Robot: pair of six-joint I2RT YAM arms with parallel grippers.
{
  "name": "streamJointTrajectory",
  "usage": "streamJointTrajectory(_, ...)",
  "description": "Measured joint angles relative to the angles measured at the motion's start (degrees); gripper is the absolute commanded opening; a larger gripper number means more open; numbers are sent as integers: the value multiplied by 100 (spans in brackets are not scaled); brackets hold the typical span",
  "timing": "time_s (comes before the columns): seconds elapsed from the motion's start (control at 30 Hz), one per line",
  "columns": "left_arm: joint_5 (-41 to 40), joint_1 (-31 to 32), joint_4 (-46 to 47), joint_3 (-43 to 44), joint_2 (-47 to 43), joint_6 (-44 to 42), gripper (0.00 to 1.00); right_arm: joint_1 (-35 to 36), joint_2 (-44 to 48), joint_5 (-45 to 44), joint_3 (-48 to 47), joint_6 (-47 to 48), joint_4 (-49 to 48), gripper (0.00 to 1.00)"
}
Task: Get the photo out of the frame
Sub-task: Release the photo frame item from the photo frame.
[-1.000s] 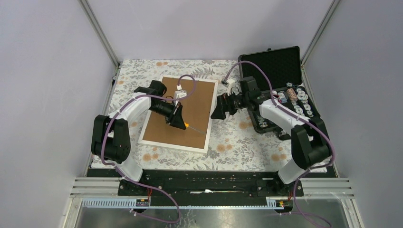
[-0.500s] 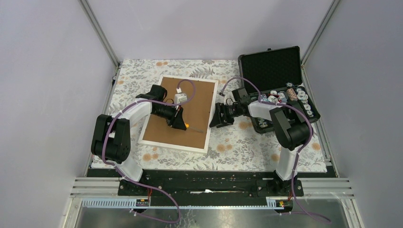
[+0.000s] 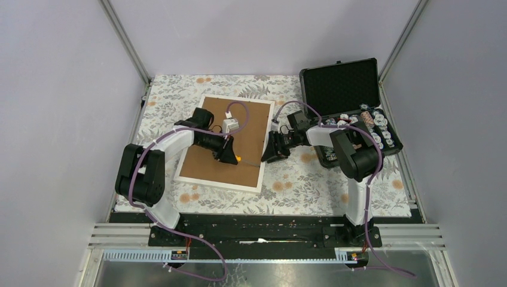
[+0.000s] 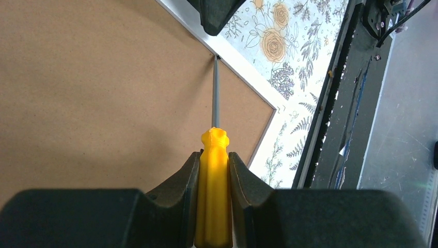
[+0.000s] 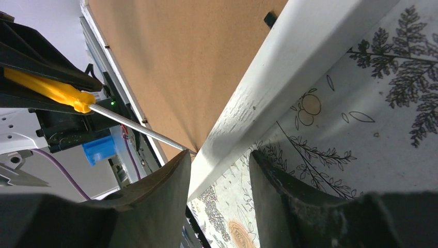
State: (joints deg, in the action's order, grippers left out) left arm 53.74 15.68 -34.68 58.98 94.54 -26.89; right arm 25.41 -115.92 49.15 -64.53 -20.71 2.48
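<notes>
The frame (image 3: 206,170) lies face down on the table, its brown back up and a thin white border around it. The photo is hidden under it. My left gripper (image 3: 230,155) is shut on a yellow-handled screwdriver (image 4: 213,175). The screwdriver's steel shaft reaches to the inner side of the frame's right border, where the tip touches. My right gripper (image 3: 269,152) is open, its fingers either side of that white border (image 5: 274,88) close to the tip. A small black tab (image 5: 269,19) sits on the frame's back further along.
An open black foam-lined case (image 3: 341,84) stands at the back right, with several small items in its lower half (image 3: 365,128). A floral cloth (image 3: 299,179) covers the table. A metal rail (image 3: 269,230) runs along the near edge.
My right arm has folded in and its gripper has moved nearer and down onto the frame's right border. My left gripper has shifted the screwdriver slightly toward that border.
</notes>
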Motion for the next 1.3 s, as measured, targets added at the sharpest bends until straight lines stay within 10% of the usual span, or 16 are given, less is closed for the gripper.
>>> streamJointTrajectory(0.6, -752, 573, -26, 133, -372, 520, 0, 68, -363, -229, -688, -52, 1104, 21)
streamJointTrajectory(1.3, -2857, 2369, 310, 1405, -39, 1163, 0, 96, -470, -356, -968, -72, 1563, 26)
